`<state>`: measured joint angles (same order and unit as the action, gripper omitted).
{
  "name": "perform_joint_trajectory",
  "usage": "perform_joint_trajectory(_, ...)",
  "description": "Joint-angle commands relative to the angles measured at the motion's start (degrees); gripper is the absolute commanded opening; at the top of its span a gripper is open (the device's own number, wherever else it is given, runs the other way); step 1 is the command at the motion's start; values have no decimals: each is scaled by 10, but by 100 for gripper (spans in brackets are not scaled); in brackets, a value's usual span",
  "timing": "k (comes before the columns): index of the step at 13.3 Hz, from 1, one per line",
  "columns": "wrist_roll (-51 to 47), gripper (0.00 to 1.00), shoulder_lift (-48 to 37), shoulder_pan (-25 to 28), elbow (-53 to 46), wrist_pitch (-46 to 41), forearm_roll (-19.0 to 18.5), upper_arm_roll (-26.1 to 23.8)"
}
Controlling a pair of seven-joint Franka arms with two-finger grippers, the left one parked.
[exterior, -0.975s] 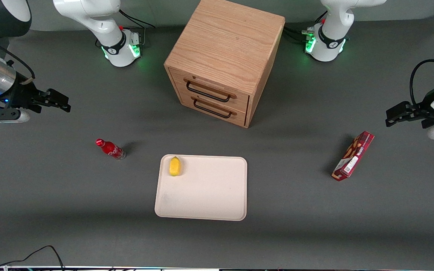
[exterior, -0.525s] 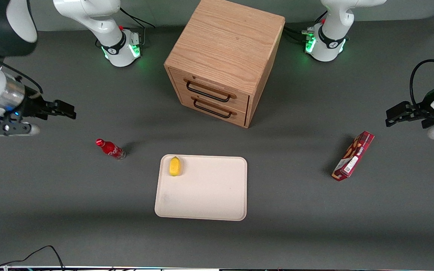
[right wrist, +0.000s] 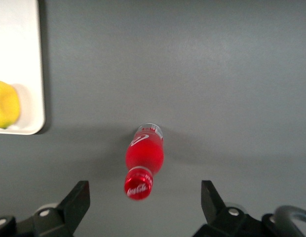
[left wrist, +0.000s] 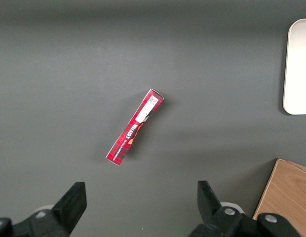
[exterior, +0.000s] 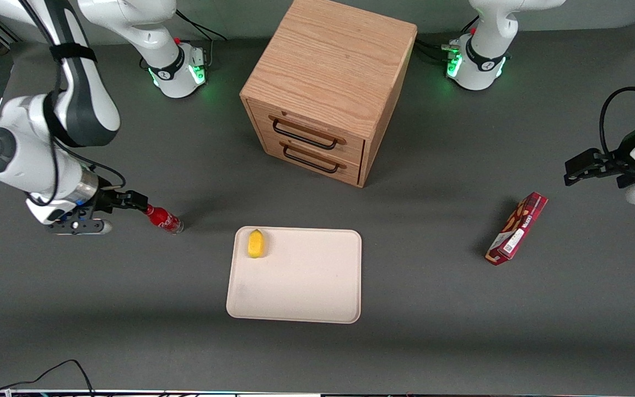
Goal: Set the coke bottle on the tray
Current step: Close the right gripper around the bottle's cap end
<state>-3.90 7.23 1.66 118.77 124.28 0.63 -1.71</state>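
Where the matte grey counter (exterior: 461, 331) comes nearest the front camera, the tray (exterior: 306, 286) lies flat, a smooth cream rectangle with rounded corners and a low rim, and a small rounded yellow fruit (exterior: 256, 243) sits in its corner nearest the bottle. A little farther off, toward the working arm's end, the bottle (exterior: 163, 218) stands upright on the counter, apart from the tray: slim, glossy red, with a red cap, white script and a clear base. The gripper (exterior: 140, 203) hangs above it, close to the cap; in the wrist view its black fingers (right wrist: 78, 198) are spread wide, with the bottle (right wrist: 143, 165) between and below them, untouched. Toward the parked arm's end lies a long red cardboard box (exterior: 517, 228). Farthest is a blocky oak-grained cabinet (exterior: 331, 71) with two drawers and dark bar handles.
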Motion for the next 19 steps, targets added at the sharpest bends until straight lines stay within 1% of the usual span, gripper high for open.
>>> perform_joint_trajectory(1,11,100,-27,-3,80,79,-11,-5)
perform_joint_trajectory(3,7,99,-25,-3,83,85,-12,-16)
perform_joint_trajectory(4,6,99,-23,-3,84,92,-18,-19)
perform_joint_trajectory(5,5,95,-23,-3,88,94,-25,-18)
perform_joint_trajectory(6,5,88,-24,-4,88,94,-26,-19)
perform_joint_trajectory(7,5,60,-25,-4,89,94,-26,-19)
perform_joint_trajectory(9,6,0,-27,-5,92,93,-27,-19)
perform_joint_trajectory(13,4,0,-43,-5,93,81,-27,-19)
perform_joint_trajectory(15,5,0,-70,-8,78,30,-27,-19)
perform_joint_trajectory(17,11,0,-99,-10,13,-88,-31,-18)
perform_joint_trajectory(19,19,0,-100,-17,-111,-256,-46,-17)
